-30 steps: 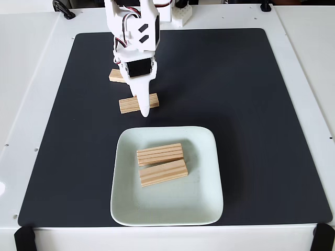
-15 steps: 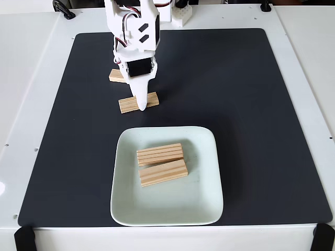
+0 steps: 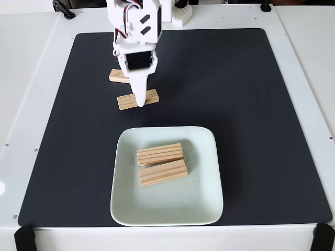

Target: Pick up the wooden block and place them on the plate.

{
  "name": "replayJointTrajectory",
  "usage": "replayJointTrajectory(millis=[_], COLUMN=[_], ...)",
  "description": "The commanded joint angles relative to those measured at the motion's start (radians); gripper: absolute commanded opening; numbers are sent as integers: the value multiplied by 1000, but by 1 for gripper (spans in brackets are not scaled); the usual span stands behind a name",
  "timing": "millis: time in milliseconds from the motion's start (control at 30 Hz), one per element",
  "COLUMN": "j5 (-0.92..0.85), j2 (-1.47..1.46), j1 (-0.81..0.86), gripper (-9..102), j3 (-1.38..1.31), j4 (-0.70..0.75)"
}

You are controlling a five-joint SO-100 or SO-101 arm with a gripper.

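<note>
Halfway mark at the block-sorting table: two wooden blocks (image 3: pixel 160 153) (image 3: pixel 163 173) lie side by side on the plate (image 3: pixel 207 204), which sits at the middle of the black mat's (image 3: pixel 251 104) near edge in the fixed view. Two more blocks remain off the plate, both toward the mat's far left corner. The gripper (image 3: pixel 140 100) points straight down over the nearer of these, a block (image 3: pixel 150 97) lying crosswise between the plate and the far edge; its fingers appear clenched on the block's middle, though whether the block is clear of the mat cannot be told from this angle (the tip hides the contact). The last block (image 3: pixel 116 76) rests just beyond, partly covered by the arm. By this reckoning, half the job is done: one block looks to be in hand and still has to be carried to the plate, and one is untouched.
</note>
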Motion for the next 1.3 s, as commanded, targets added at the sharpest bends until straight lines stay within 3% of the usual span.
replayJointTrajectory(millis=[0,233,400,600,867,1000,1100,1267], j5=[67,256,371,445,494,488,479,457], j2=[187,495,472,210,-296,-509,-612,-647], j1=[-54,-118,-143,-141,-141,-140,-137,-138], gripper=[-1,-1,-1,-1,-1,-1,-1,-1], j3=[11,97,28,-314,-1074,-1364,-1483,-1463], j4=[-8,3,5,40,448,549,572,572])
